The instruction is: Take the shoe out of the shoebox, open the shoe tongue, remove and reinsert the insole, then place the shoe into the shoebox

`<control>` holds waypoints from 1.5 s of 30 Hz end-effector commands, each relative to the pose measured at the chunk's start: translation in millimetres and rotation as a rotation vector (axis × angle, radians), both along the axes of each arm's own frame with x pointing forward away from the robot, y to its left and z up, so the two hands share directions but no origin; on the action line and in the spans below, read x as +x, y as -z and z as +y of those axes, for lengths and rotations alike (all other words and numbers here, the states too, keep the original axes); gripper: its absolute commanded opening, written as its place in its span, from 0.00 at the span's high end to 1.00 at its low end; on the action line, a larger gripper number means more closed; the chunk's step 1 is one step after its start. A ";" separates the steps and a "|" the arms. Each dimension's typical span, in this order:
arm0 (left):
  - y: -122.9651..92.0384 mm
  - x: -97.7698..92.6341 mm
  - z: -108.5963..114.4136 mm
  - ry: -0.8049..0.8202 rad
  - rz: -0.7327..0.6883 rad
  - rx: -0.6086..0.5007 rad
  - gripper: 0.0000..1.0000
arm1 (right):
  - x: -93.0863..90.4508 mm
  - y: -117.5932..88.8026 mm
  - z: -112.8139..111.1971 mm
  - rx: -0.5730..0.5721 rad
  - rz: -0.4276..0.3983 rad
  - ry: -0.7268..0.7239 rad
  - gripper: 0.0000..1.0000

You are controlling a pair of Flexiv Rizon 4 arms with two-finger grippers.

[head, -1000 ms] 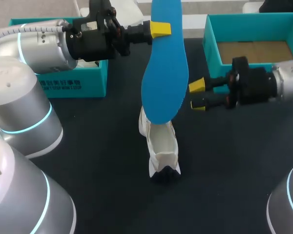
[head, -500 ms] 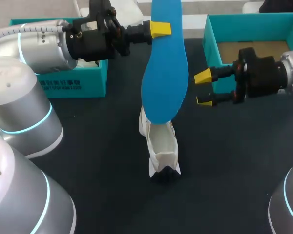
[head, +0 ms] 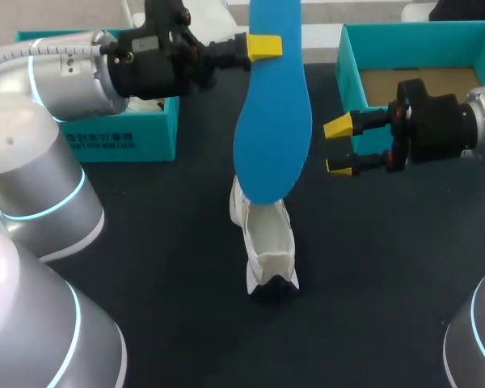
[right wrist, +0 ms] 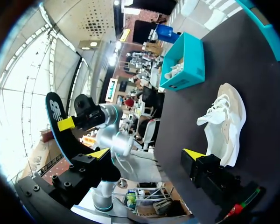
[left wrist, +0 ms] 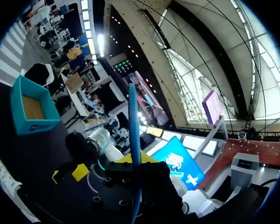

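Right tool [head: 338, 147], fingers apart and empty, backed off toward 3 o'clock from insole [head: 272, 121]; left tool [head: 268, 47] clamped on it above shoe [head: 267, 238]. Insole out, off to the back left box next.

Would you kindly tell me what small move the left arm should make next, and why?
Probably carry the insole up and left, away from the shoe toward the teal box: the left pincer holds it upright, clear of the shoe on the table, so setting it aside seems due, while the right pincer stands open beside it, holding nothing.
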State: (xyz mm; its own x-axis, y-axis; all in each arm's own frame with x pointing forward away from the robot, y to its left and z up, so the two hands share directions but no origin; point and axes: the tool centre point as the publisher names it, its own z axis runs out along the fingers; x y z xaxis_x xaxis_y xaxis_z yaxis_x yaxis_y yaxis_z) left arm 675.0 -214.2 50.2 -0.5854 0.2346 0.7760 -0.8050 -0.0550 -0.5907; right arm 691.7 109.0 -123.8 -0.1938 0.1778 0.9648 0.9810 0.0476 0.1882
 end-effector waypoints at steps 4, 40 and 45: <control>17.0 -2.7 27.3 0.034 -0.318 -0.026 1.00 | -0.7 0.1 0.8 -0.002 0.001 0.002 0.00; 50.1 13.4 36.0 -0.340 -1.335 0.014 1.00 | -0.7 0.1 0.8 -0.002 0.001 0.002 0.00; 51.2 12.2 39.0 -0.314 -1.395 -0.081 1.00 | -0.7 0.1 0.8 -0.002 0.001 0.002 0.00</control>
State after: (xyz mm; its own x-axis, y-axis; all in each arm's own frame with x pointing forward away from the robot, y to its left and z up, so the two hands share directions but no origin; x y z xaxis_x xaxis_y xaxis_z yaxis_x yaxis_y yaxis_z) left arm 689.0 -179.2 7.0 -0.9058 -0.0380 -0.4219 0.4227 -0.1476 -0.8942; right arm 691.6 109.0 -123.8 -0.1938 0.1777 0.9648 0.9810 0.0476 0.1883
